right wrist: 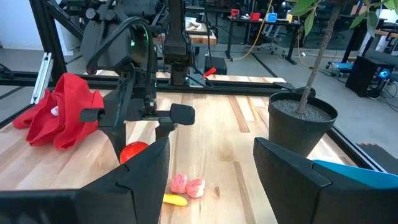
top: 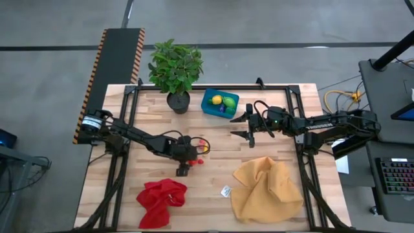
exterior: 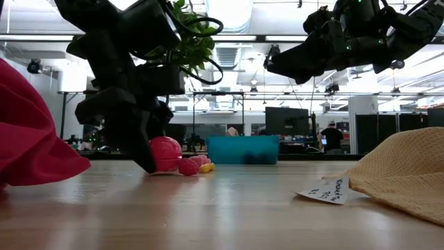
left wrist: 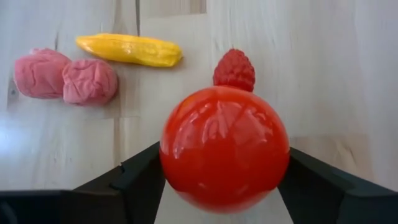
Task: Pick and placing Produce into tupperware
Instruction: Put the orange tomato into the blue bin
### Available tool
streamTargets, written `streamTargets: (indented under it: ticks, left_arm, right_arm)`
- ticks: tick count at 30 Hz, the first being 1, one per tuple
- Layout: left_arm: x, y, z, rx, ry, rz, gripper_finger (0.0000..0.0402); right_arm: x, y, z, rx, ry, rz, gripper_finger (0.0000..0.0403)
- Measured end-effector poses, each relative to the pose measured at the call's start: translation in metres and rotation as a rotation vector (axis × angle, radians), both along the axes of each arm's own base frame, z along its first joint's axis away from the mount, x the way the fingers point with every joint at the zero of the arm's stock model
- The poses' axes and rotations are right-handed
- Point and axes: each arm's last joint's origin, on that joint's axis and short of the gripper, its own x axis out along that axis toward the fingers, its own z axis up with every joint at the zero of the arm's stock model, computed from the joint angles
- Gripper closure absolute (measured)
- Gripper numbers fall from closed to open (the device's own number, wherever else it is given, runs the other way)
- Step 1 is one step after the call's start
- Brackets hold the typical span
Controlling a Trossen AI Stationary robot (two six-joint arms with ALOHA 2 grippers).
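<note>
From above, we see the tupperware point(top: 220, 103) at the far side of the bench point(top: 278, 162), beside the potted plant point(top: 175, 70), already holding a yellow piece point(top: 217, 99) and a green one point(top: 228, 102). The left gripper point(top: 192, 152) works mid-bench over loose produce, while the right gripper point(top: 248, 126) waits just beside the tub, jaws apart and empty, presumably to keep out of the way.

At bench level, the left gripper point(exterior: 149, 164) reaches down to the surface next to the red ball point(exterior: 165, 153).

The left wrist view shows its jaws flanking that red ball point(left wrist: 224, 148), one on each side at its widest part; we cannot tell whether they grip yet. A raspberry point(left wrist: 234, 69), a yellow pepper point(left wrist: 129, 49) and two pink lumps point(left wrist: 65, 78) lie beyond.

From the right wrist, the pink lumps point(right wrist: 187, 185) and ball point(right wrist: 132, 150) sit below the left arm point(right wrist: 134, 74).
</note>
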Motion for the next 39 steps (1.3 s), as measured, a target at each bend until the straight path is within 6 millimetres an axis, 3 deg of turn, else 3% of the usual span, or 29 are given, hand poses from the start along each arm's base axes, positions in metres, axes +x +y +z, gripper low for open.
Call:
streamTargets:
  ticks: [31,39]
  left_arm:
    - [0.0036,0.0013,0.0023,0.059,-0.053,0.009,0.0132]
    - [0.0036,0.0019,0.0023,0.076,-0.055,0.018,0.0169]
  right_arm:
    - [-0.0001,0.0000,-0.0007,0.002,0.007,0.000,0.0177]
    - [-0.0001,0.0000,-0.0007,0.002,0.007,0.000,0.0177]
